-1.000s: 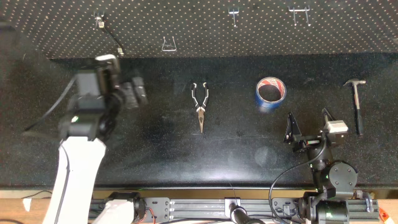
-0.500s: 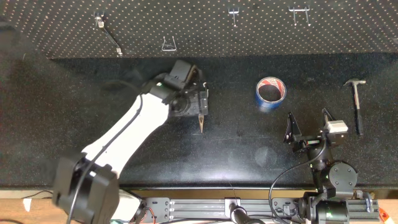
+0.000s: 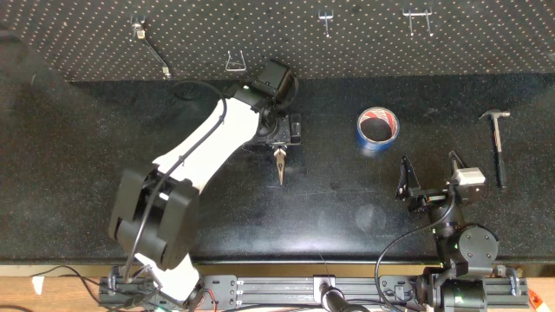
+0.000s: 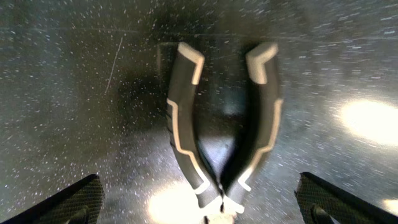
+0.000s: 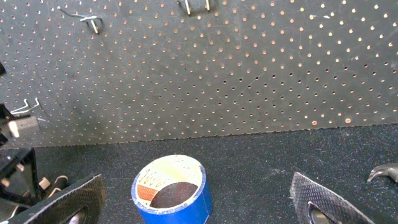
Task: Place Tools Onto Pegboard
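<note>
Grey-and-white-handled pliers [image 3: 279, 165] lie on the black table, tip toward the front edge. My left gripper [image 3: 284, 132] hovers right over the handles, open. In the left wrist view the two pliers handles [image 4: 186, 137] spread apart between my left gripper's [image 4: 199, 208] wide-set fingers [image 4: 68, 199], which do not touch them. A blue tape roll [image 3: 377, 128] lies to the right, and a hammer [image 3: 497, 147] at the far right. My right gripper [image 3: 429, 175] stands open near its base, facing the tape roll [image 5: 171, 190] and the pegboard [image 5: 236, 74].
The pegboard [image 3: 364, 39] runs along the back with several metal hooks, such as a hook [image 3: 234, 61] behind the pliers and a hook [image 3: 326, 17] farther right. The hammer head [image 5: 385, 171] shows beside the right gripper's view. The left arm [image 3: 204, 152] slants across the table.
My left arm has swung from the table's left side to the right and now hangs over the pliers' handles. The right arm, tape and hammer have not moved.
</note>
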Motion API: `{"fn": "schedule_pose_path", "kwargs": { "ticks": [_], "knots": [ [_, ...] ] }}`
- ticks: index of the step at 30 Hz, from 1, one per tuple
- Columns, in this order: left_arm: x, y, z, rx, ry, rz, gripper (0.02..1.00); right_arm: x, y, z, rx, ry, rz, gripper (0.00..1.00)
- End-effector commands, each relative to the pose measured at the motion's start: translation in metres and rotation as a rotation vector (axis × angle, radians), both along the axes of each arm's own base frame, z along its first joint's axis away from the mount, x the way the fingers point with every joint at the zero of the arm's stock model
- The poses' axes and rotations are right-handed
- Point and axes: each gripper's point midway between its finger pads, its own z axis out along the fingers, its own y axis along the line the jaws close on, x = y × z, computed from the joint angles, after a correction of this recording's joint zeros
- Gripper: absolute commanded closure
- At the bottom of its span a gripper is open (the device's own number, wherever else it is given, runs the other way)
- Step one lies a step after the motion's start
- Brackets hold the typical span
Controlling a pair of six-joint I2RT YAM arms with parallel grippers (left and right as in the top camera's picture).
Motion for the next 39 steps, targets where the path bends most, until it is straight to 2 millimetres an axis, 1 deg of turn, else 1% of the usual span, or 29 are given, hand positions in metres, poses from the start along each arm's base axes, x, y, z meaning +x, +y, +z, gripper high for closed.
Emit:
{"fn": "schedule_pose_path", "kwargs": {
  "ticks": [1,9,14,17,23,26,32,39],
  "knots": [
    [0.011,0.003,-0.008,0.044,-0.023,-0.014,0.02,0.0,-0.001,-0.002,0.007,0.003,-0.005,0.029],
    [0.019,-0.001,-0.014,0.057,-0.034,-0.018,0.02,0.0,-0.001,-0.002,0.007,0.003,-0.005,0.029],
    [0.032,-0.015,-0.001,0.076,-0.077,-0.044,0.02,0.0,-0.001,-0.002,0.007,0.003,-0.005,0.029],
    [0.029,-0.013,-0.001,0.088,-0.054,-0.044,0.02,0.0,-0.001,-0.002,0.007,0.003,-0.005,0.029],
    [0.021,-0.016,-0.015,0.077,0.005,-0.02,0.02,0.0,-0.001,-0.002,0.007,0.003,-0.005,0.029],
    [0.02,-0.015,-0.019,0.079,0.015,0.002,0.02,0.0,-0.001,-0.002,0.007,0.003,-0.005,0.029],
    [0.023,-0.019,-0.019,0.061,0.005,0.001,0.02,0.0,-0.001,-0.002,0.007,0.003,-0.005,0.029],
    [0.023,-0.018,-0.019,0.061,0.005,0.002,0.018,0.0,-0.001,-0.002,0.007,0.003,-0.005,0.029]
  ]
}}
